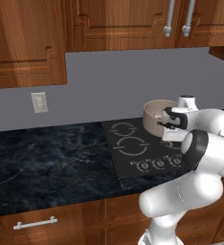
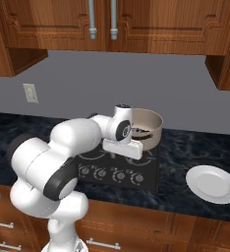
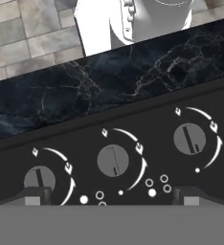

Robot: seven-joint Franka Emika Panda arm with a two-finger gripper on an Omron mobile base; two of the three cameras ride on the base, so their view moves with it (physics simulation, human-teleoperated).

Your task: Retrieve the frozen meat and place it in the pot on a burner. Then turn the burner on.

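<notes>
Hand view: tool [image 3: 111,194] released, jaws spread wide, nothing between them, poised above the middle knob [image 3: 113,160] of the black cooktop [image 3: 56,143]; further knobs either side. Left base view: pot [image 1: 154,115], beige, on the cooktop's rear, partly behind the arm; burner [image 1: 131,146] ring bare in front. Right base view: white plate [image 2: 213,183] on the dark marble bench [image 2: 186,147], right of the cooktop.

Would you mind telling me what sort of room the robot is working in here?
A rendered home kitchen, it seems: a black glass cooktop with knobs set into a dark marble counter, and wooden cabinets above.
</notes>
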